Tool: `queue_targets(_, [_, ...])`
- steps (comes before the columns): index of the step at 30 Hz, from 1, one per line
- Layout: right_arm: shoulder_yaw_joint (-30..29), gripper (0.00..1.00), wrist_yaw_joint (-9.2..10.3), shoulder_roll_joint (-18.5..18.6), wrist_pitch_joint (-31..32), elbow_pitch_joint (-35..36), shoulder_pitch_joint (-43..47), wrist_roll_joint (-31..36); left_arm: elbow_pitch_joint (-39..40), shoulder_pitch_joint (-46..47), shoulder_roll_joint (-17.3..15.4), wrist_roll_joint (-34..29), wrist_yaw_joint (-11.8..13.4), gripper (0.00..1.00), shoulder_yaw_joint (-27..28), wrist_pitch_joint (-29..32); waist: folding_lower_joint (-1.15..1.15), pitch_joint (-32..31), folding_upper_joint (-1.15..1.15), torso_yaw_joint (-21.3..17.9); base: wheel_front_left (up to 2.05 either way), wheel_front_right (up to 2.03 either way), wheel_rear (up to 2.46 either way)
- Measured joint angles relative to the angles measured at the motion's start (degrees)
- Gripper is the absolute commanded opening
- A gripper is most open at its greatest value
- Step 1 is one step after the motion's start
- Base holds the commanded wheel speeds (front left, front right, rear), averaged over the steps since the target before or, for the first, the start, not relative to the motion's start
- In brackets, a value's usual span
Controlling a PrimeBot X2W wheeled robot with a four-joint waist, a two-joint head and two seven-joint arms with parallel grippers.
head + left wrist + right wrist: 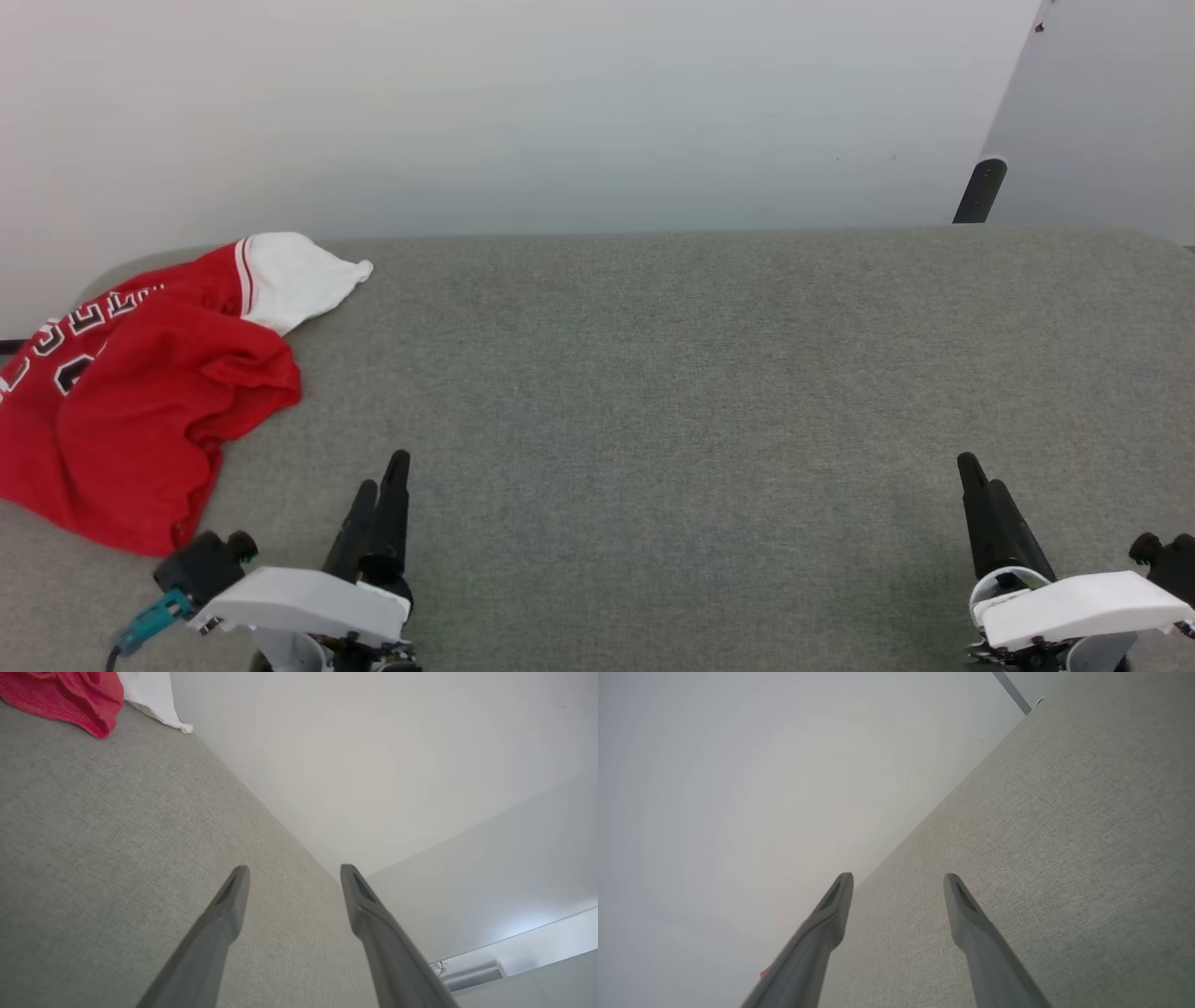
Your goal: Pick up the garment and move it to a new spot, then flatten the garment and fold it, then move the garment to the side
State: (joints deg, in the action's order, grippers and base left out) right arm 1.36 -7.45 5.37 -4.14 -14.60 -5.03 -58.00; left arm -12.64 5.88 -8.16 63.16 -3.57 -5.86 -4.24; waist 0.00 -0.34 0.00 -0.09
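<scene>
With left hand and right hand released, empty, reach frame-left, pinch garment at raised red fold, lift clear.

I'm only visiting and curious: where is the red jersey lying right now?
In the head view, the garment lies crumpled at the left edge of the grey fabric surface, just ahead and left of the left gripper.

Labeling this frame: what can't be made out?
- Head view: garment cut off by the left edge; chest lettering partly lost in folds, number unreadable.
- Left wrist view: garment cropped by the top edge.
- Right wrist view: red speck at the bottom, too small to identify.
</scene>
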Motion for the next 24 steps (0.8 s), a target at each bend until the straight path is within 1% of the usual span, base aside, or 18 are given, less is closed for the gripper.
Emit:
queue_targets(3, [-0.09,1.0,0.0,0.0,-0.54,-0.03,-0.14,5.73,0.63,0.01,-0.44,-4.79,0.67,1.0,-0.36,-0.45,0.0,-0.04,0.0,0.0,0.0,0.0,0.0])
queue_targets(10, [-0.08,1.0,0.0,-0.42,-1.89,0.05,-0.21,15.62,1.19,-0.02,-0.63,-14.02,1.55,1.0,-1.15,-1.66,0.0,-0.18,0.0,-0.02,0.0,0.0,0.0])
queue_targets(20, [-0.37,1.0,0.0,-1.12,-3.46,0.54,-0.2,24.8,0.98,-0.24,-0.46,-22.94,1.46,1.0,-0.99,-3.37,0.0,-0.4,0.0,-0.01,0.0,0.0,0.0])
queue_targets(24, [-0.38,1.0,0.0,-1.33,-4.03,0.89,-0.19,27.93,0.89,-0.27,-0.35,-26.1,1.01,1.0,-0.49,-3.96,0.0,-0.53,0.0,0.04,0.0,0.0,0.0])
